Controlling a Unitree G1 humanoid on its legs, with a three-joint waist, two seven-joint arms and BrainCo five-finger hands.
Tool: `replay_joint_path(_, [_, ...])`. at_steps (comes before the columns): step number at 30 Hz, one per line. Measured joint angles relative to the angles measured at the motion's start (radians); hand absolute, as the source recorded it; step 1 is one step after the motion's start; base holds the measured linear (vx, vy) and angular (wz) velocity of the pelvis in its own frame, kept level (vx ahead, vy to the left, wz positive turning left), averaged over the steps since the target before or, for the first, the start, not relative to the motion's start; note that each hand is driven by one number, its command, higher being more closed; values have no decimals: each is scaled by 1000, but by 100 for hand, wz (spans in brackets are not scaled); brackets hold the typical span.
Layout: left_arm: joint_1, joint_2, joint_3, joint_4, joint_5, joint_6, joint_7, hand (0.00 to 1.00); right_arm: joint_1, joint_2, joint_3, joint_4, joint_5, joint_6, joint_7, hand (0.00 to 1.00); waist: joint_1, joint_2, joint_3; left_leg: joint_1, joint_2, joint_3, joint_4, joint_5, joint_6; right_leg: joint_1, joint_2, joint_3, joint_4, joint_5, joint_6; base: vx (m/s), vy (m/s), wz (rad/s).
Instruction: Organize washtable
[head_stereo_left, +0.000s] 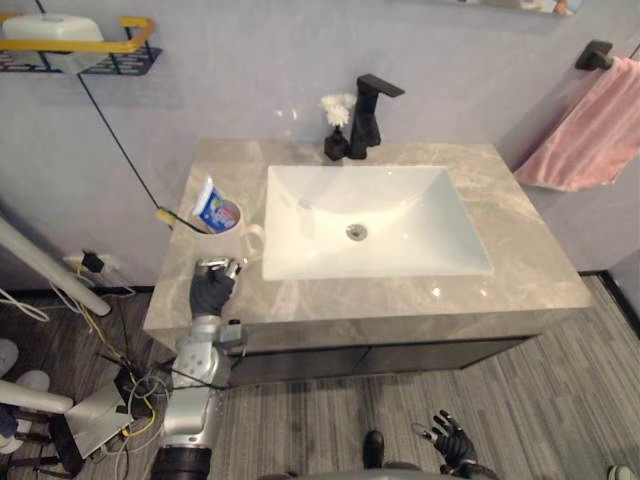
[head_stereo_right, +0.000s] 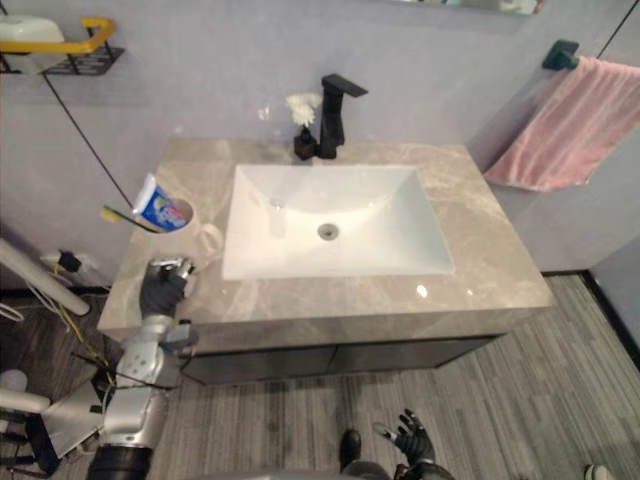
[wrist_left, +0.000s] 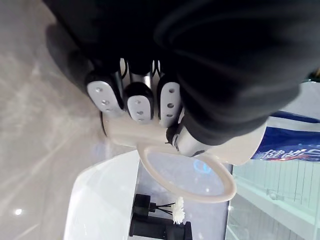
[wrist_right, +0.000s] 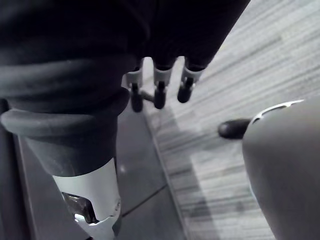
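A cream cup (head_stereo_left: 240, 236) with a handle stands at the left of the stone countertop (head_stereo_left: 540, 262), beside the white sink (head_stereo_left: 400, 250). It holds a blue and white toothpaste tube (head_stereo_left: 211, 206) and a yellow-ended toothbrush (head_stereo_left: 166, 215). My left hand (head_stereo_left: 211, 291) lies on the counter's front left, just in front of the cup. In the left wrist view its curled fingers (wrist_left: 140, 101) and thumb press on the cup's wall (wrist_left: 131, 135) by the handle (wrist_left: 200, 186). My right hand (head_stereo_left: 452, 437) hangs low over the floor with relaxed fingers (wrist_right: 159, 92), holding nothing.
A black faucet (head_stereo_left: 369, 115) and a small black vase of white flowers (head_stereo_left: 337, 128) stand behind the sink. A pink towel (head_stereo_left: 590, 135) hangs on the right wall. A yellow-railed wire shelf (head_stereo_left: 85, 47) is on the left wall. Cables lie on the floor at the left.
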Motion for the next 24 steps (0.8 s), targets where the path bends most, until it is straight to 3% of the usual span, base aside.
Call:
replay_joint_path(11, [-26,54,60,36,19,7,2,100,-3,-1,-1,0,-6,0,1,0,-23,1,1,-1,1,26,-2,-1,-1,-14,5,28,0,6,0,-19,-13,-7])
replay_joint_path(24, [-107,87,110,105,28,18,25,100,-1,-3,-3,0,-6,1,2,0,-24,9,10,-1,5,36,-1,-6,-4,-19,11,39,0,6,-1,-3,-5,-2])
